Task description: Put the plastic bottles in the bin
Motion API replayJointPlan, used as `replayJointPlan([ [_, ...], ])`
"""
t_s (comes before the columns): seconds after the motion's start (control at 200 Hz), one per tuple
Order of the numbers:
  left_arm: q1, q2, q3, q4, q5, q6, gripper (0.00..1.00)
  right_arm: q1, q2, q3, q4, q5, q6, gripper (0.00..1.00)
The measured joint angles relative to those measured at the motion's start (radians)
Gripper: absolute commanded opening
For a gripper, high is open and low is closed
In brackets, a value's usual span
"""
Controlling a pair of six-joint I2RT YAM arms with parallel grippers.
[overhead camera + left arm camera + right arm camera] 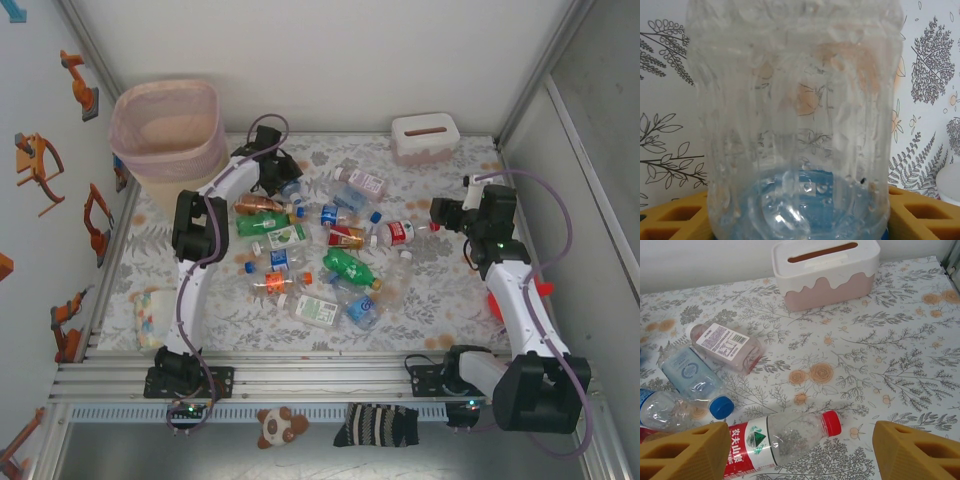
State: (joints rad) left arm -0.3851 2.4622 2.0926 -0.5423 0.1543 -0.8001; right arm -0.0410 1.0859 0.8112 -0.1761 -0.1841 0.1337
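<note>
The pale-pink bin stands at the table's far left corner. Several plastic bottles lie scattered across the middle of the floral tabletop. My left gripper is just right of the bin, and a clear bottle sits between its yellow pads, which have not yet closed on it. My right gripper hangs open at the right of the pile, over a red-capped, red-labelled bottle lying on the table. A pink-tinted bottle and a blue-capped one lie beyond it.
A white-pink slotted box stands at the back right. A small packet lies near the left arm's base. A plush toy and a striped sock rest on the front rail. Walls enclose the table.
</note>
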Motion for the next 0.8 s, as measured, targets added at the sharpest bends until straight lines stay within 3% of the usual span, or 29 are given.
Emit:
replayJointPlan([
  [0.335, 0.000, -0.039, 0.000, -0.006, -0.005, 0.018, 0.65, 0.000, -0.008, 0.000, 0.000, 0.002, 0.000, 0.74],
  [0.796, -0.006, -0.312, 0.018, -0.022, -0.040, 0.122, 0.64, 0.000, -0.019, 0.001, -0.004, 0.001, 0.000, 0.74],
])
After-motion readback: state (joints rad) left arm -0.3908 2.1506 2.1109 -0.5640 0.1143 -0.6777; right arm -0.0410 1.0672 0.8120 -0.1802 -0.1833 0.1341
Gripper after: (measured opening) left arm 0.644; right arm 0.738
